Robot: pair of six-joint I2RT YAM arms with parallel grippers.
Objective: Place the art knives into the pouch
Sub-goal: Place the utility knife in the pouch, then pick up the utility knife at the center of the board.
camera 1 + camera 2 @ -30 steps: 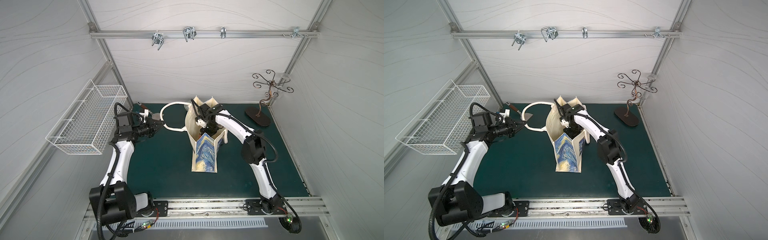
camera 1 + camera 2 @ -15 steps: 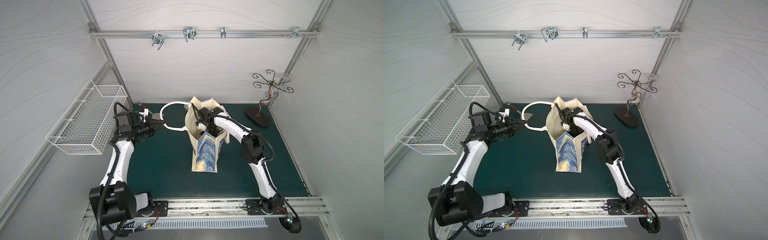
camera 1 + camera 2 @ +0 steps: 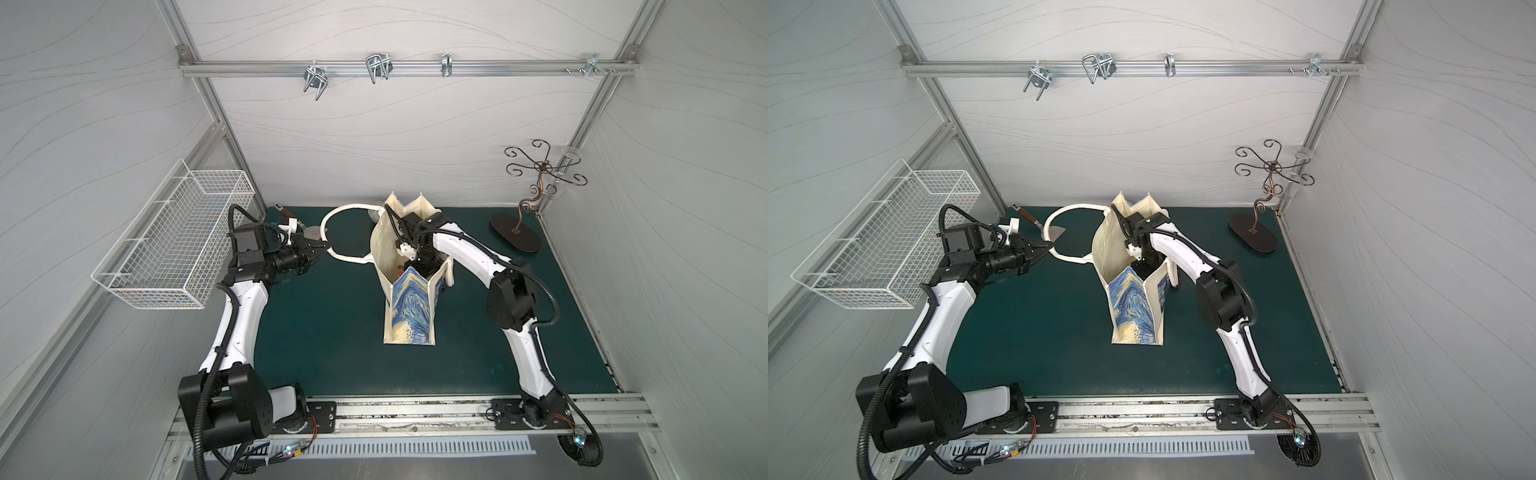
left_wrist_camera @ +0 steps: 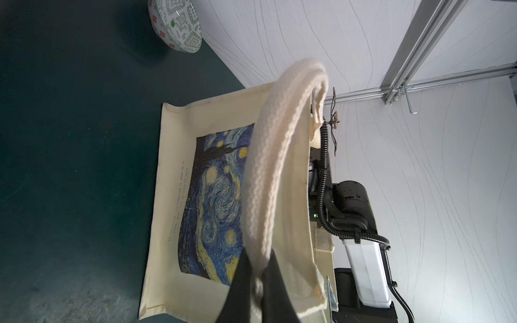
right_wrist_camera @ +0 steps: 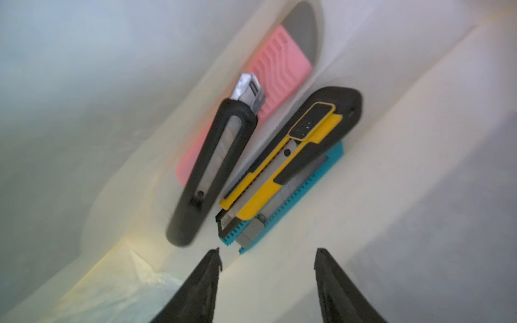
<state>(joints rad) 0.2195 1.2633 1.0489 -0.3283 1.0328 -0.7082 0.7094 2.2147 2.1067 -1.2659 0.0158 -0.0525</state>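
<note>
Four things are seen at the bottom of the pouch (image 3: 409,316) in the right wrist view. The art knife (image 5: 215,165), black with a silver tip, is lying just beside a yellow and black cutter (image 5: 288,165). A pink ribbed piece (image 5: 277,75) is partly covered by the art knife, and a teal toothed piece (image 5: 293,201) by the cutter. The right gripper (image 5: 267,253) is placed inside the open mouth of the pouch; its fingers are spread apart and nothing is held between them. The pouch is standing upright on the green mat (image 3: 324,332), between the two arms. One rope handle (image 4: 268,167) of it is pinched by the left gripper (image 4: 257,260), whose fingers are closed tight on it. A white wire basket (image 3: 166,249) is hung on the side wall. A patterned bowl (image 4: 176,25) is seen near the back wall; its inside cannot be seen.
</note>
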